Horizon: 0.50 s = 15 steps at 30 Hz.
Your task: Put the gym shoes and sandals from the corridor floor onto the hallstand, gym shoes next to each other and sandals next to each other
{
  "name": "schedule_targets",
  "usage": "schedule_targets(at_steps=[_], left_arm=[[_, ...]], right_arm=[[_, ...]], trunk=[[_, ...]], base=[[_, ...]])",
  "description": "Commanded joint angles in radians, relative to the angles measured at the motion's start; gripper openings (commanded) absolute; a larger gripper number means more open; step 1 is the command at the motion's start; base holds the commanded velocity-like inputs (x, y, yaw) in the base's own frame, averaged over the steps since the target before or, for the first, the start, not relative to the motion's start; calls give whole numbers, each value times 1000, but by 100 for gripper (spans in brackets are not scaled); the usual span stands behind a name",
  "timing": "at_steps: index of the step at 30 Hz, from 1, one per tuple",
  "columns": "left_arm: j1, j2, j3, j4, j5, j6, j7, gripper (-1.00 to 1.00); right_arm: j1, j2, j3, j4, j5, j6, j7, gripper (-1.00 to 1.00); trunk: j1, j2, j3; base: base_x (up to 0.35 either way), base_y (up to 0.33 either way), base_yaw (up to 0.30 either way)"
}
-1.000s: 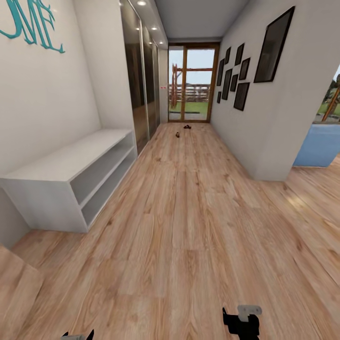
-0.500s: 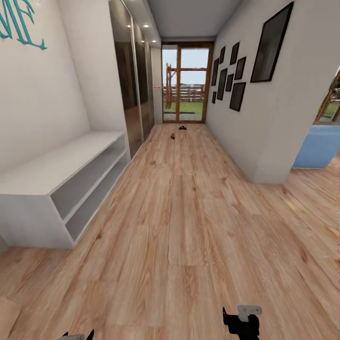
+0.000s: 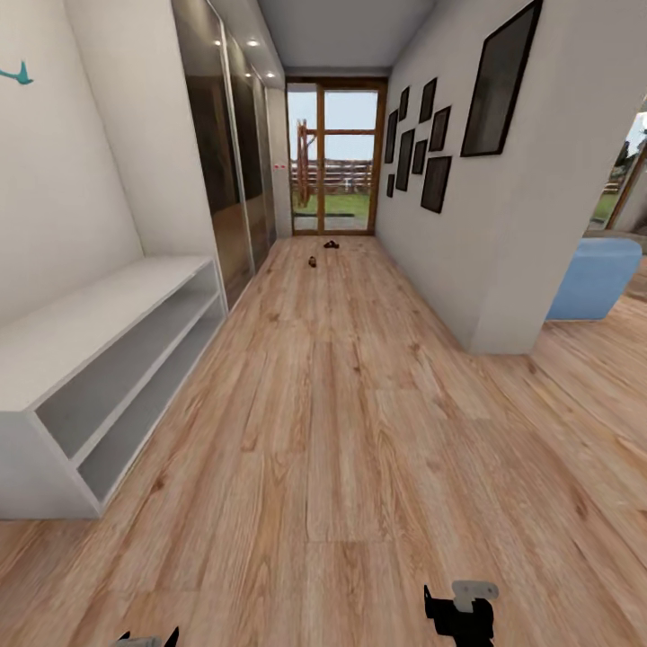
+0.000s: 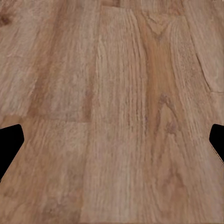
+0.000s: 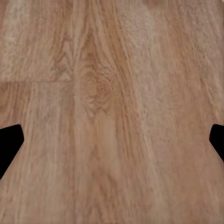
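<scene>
Corridor floor [image 3: 350, 431]: light wood-grain planks, fills most of your head view from bottom edge to the glazed door; same planks under both wrist cams.

Walls: white wall w/ dark picture frames [image 3: 431, 135] upper right; mirrored wardrobe doors [image 3: 229, 171] upper left; one teal scrap of wall lettering [image 3: 16, 75] at far left edge.

Hallstand [image 3: 99, 310]: light-grey unit, left side of frame, long bench top plus two open shelf levels facing the corridor. Nothing on the top or shelves as far as you can see.

Glazed door [image 3: 337, 157]: wood frame, top centre, fence & grass beyond.

Blue block [image 3: 593, 279]: right edge, mid-height, behind the wall corner.

Right gripper [image 3: 460, 611]: bottom edge, right of centre. In right wrist cam the black fingertips [image 5: 10, 144] sit at opposite frame edges, so spread wide, nothing between them.

Left gripper [image 3: 148, 639]: bottom edge, left of centre, tips barely in. Left wrist cam fingertips [image 4: 10, 142] same: wide apart, holding nothing.

Footwear: two small dark items on floor near the door, one [image 3: 312, 261] nearer you, one [image 3: 331, 243] just before the threshold. Too small to tell sandal from gym shoe. Well apart from hallstand & grippers.
</scene>
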Motion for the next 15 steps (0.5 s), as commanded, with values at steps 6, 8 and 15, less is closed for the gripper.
schedule_targets(at_steps=[6, 8, 15], left_arm=[[-1, -1, 8, 0, -5, -2, -7, 100], [-1, -1, 8, 0, -5, -3, -7, 100], [-1, -1, 8, 0, -5, -3, -7, 100]], right_arm=[[-1, 0, -6, 1, 11, -3, -5, 100], [-1, 0, -6, 1, 11, -3, -5, 100], [-1, 0, -6, 1, 11, -3, -5, 100]], trunk=[[0, 0, -1], [0, 0, -1], [0, 0, -1]], base=[[338, 0, -9], [338, 0, -2], [338, 0, 0]])
